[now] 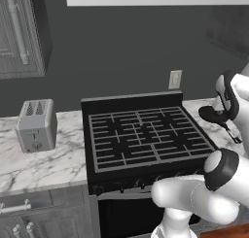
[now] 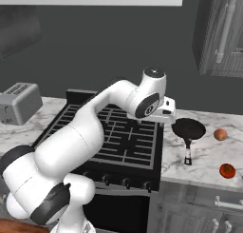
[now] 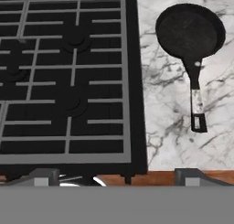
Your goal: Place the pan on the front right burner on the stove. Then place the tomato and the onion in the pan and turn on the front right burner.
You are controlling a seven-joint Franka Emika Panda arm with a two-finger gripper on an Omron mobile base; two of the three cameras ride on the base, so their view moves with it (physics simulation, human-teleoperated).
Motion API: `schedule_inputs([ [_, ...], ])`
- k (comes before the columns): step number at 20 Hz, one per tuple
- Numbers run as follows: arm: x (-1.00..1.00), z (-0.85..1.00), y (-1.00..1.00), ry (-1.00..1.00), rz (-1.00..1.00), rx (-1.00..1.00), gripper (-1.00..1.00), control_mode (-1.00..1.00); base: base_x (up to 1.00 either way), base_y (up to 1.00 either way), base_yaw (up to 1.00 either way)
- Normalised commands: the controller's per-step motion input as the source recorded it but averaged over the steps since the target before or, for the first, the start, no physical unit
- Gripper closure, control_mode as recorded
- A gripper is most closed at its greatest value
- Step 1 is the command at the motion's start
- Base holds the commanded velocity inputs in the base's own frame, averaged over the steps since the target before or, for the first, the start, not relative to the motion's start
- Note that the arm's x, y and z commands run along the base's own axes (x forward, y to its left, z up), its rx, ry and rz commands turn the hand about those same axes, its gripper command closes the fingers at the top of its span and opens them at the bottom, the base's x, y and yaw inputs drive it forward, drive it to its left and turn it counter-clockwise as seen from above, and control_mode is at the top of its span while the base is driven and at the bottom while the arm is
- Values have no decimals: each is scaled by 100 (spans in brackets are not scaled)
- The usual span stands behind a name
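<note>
While the arm reaches out over the right side of the stove [image 2: 118,137], the gripper [image 3: 116,177] hangs above the stove's front right corner with its fingers [image 3: 43,177] spread wide and nothing between them. Seen from the hand view, the front right burner [image 3: 71,102] lies bare beneath its grid grate, close to the stove's right edge, where black metal meets the marble counter [image 3: 173,127]. The pan [image 3: 189,33] rests flat on that counter, just beside the stove's right edge but apart from it, its long handle pointing toward the counter's front edge and ending short of it. A strip of bare marble separates pan and stove. In the right base view, the onion [image 2: 220,134] sits on the counter to the right of the pan, near it without touching, and the tomato [image 2: 227,170] lies nearer the counter's front edge, well apart from the pan handle. Open marble lies between the two balls. On the counter left of the stove stands a toaster [image 1: 35,125], well apart from the grates.
</note>
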Motion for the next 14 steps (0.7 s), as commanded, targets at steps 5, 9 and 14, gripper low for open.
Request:
schedule_inputs([
  [5, 8, -16, -41, 5, -5, 0, -100, -100, 0, 0, 0],
  [9, 9, -19, -34, 4, -4, 0, -100, -100, 0, 0, 0],
  [14, 9, -20, -26, 1, -2, 0, -100, -100, 0, 0, 0],
])
